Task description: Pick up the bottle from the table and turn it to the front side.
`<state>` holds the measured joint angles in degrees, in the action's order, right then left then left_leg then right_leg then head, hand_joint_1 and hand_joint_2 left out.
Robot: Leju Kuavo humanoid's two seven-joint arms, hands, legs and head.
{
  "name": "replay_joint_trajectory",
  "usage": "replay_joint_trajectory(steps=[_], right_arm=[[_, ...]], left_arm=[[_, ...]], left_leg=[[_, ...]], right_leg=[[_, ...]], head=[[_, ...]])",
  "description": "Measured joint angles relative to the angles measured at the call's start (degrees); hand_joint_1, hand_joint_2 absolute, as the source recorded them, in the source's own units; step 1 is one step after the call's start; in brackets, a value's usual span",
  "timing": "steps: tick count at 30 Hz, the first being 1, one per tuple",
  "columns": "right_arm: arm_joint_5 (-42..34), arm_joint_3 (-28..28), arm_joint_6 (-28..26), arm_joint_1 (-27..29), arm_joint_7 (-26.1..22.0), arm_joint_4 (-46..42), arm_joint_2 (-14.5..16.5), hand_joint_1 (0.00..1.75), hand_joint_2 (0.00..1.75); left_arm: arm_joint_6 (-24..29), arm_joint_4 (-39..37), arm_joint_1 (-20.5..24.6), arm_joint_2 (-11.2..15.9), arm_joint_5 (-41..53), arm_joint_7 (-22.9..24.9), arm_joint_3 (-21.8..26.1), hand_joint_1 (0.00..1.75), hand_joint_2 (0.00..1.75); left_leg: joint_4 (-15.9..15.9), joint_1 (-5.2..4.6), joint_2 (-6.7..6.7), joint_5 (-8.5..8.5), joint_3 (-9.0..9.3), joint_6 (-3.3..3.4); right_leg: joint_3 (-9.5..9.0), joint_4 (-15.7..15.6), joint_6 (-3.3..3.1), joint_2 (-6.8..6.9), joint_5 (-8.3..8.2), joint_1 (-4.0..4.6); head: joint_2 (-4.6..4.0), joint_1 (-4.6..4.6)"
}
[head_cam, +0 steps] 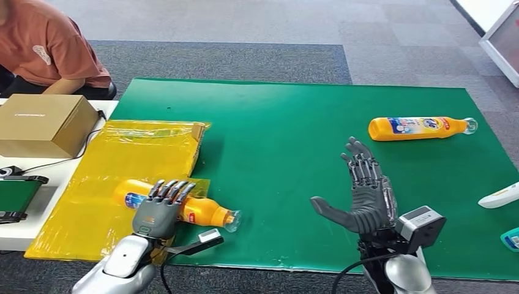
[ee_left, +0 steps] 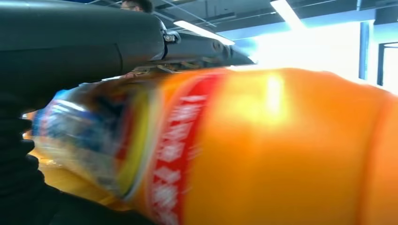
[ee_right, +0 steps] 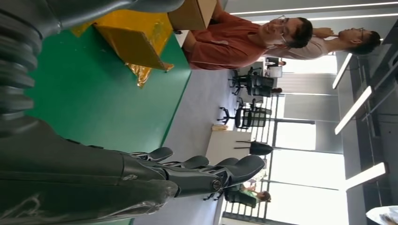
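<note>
left hand covers the middle of the near bottle; whether the fingers actually close on it cannot be told. in the left wrist view that bottle is blurred, label print unreadable, both ends cut by the frame. person cut off by the upper left edge. white object and teal object clipped at the right edge, unidentifiable. far bottle label too small to read.
</note>
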<state>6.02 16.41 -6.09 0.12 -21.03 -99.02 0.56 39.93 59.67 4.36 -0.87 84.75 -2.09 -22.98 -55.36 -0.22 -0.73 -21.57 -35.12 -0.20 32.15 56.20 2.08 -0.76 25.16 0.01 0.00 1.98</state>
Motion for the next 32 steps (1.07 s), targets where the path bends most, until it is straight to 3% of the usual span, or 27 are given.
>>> replay_joint_trajectory(steps=[14,19,21,22,23,26,27,28,29,32], right_arm=[[-0.73,0.55,1.02,1.02,2.12,3.71,-0.41,0.00,1.75],[-1.09,1.94,0.85,1.13,2.55,5.26,-0.43,0.00,1.75],[-0.99,2.43,0.14,1.37,2.60,5.63,-0.44,0.00,1.75],[-0.83,2.63,-0.35,1.68,2.62,5.75,-0.44,0.00,1.75],[-0.62,2.80,-0.85,2.09,2.64,5.83,-0.45,0.00,1.75],[0.37,3.01,-2.19,3.47,2.93,5.81,-0.45,0.00,1.75],[0.76,3.01,-2.63,4.06,3.11,5.59,-0.46,0.00,1.75],[1.13,2.98,-3.00,4.73,3.27,5.25,-0.48,0.00,1.75],[1.49,2.93,-3.24,5.43,3.42,4.79,-0.51,0.00,1.75],[2.23,2.66,-2.71,6.54,3.53,3.65,-0.60,0.00,1.75]], left_arm=[[0.22,1.00,1.22,0.05,3.25,14.56,-1.86,0.00,1.75],[0.28,10.82,-0.52,0.84,3.25,16.07,-3.14,0.00,1.75],[0.31,17.77,-2.26,0.52,2.67,12.28,-2.57,0.00,1.75],[0.33,21.78,-3.50,-0.47,1.17,8.04,-1.62,0.00,1.75],[0.37,25.58,-4.87,-2.28,-1.80,1.65,0.06,0.00,1.75],[0.32,33.43,-9.38,-9.42,-20.25,-25.67,7.43,0.00,1.75],[-0.28,35.51,-10.96,-10.65,-28.24,-33.14,8.88,0.00,1.75],[-1.50,37.61,-12.44,-10.92,-35.83,-37.57,9.19,0.00,1.75],[-3.59,39.87,-13.83,-10.29,-43.41,-39.19,8.63,0.00,1.75],[-12.63,44.84,-16.25,-6.76,-60.06,-33.48,5.30,0.00,1.75]], left_leg=[[0.00,0.02,0.00,0.04,0.00,-0.03],[0.00,0.00,0.00,0.02,-0.03,-0.02],[0.00,-0.01,0.00,0.00,-0.05,0.00],[0.00,-0.02,-0.01,-0.01,-0.06,0.01],[0.00,-0.04,-0.02,-0.03,-0.07,0.03],[0.00,-0.09,0.02,-0.13,-0.06,0.06],[-0.01,-0.09,0.04,-0.15,-0.05,0.05],[-0.01,-0.09,0.04,-0.17,-0.05,0.06],[-0.01,-0.08,0.02,-0.18,-0.05,0.07],[0.00,-0.04,-0.02,-0.17,-0.05,0.04]], right_leg=[[0.00,0.01,-0.02,0.01,-0.01,0.02],[0.02,0.01,-0.01,0.00,-0.01,0.01],[0.04,0.01,0.00,0.00,0.00,0.01],[0.03,0.00,0.03,0.00,0.02,0.00],[0.02,0.00,0.06,0.01,0.04,-0.02],[0.03,-0.02,0.13,-0.06,0.09,-0.05],[0.05,-0.03,0.14,-0.09,0.09,-0.07],[0.06,-0.04,0.13,-0.09,0.12,-0.08],[0.07,-0.04,0.12,-0.06,0.15,-0.08],[0.05,-0.02,0.06,0.00,0.22,-0.03]], head=[[-0.01,0.01],[-0.01,0.00],[-0.01,0.01],[-0.01,0.01],[-0.01,0.01],[0.00,-0.02],[0.00,-0.02],[0.00,-0.01],[0.00,0.01],[-0.01,0.01]])
